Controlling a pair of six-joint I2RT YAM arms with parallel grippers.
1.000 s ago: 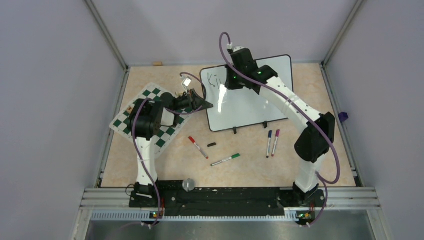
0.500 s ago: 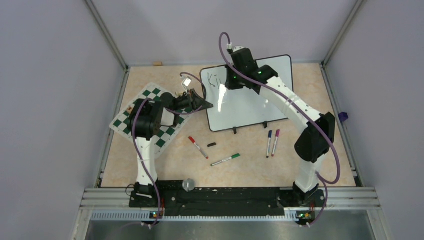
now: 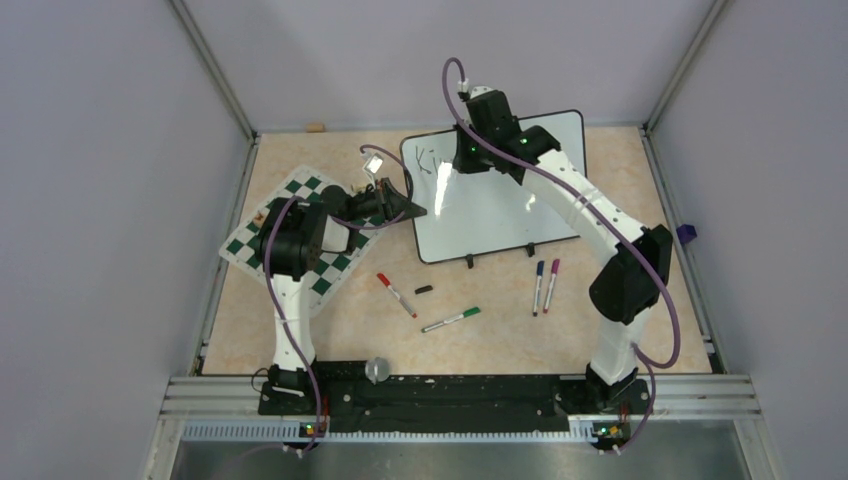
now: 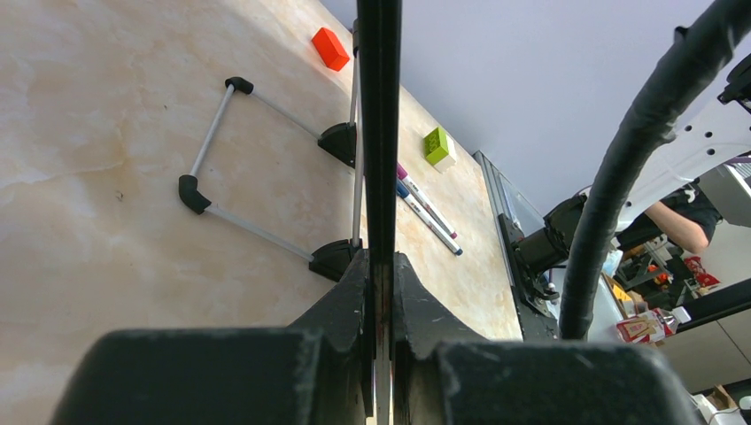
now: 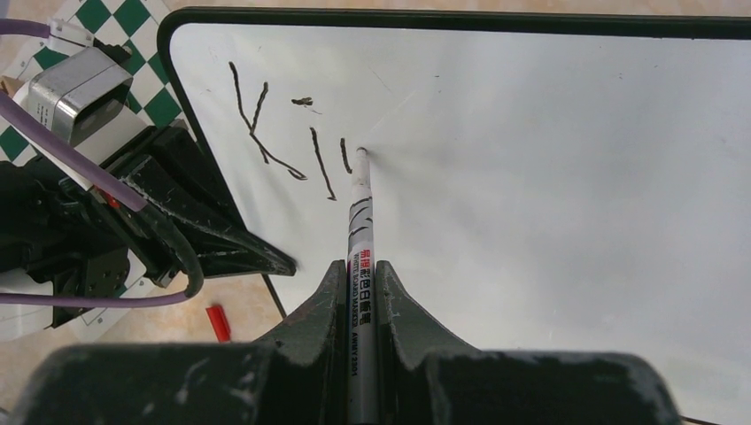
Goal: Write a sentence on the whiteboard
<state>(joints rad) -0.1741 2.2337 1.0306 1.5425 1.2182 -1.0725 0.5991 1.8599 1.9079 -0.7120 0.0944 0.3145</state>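
Shifted slightly since earlier: right gripper, clamped on slim white marker, tip beside unfinished black handwritten sentence near top-left corner of glossy white black-framed whiteboard, at far edge of beige table. Left frame pinched by left gripper. Probably light, stiff, slippery; best gripped by frame.

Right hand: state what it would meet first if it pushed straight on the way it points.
The whiteboard. The marker clamped in the right hand has its tip at the board, just right of the written strokes; contact looks likely but unconfirmed.
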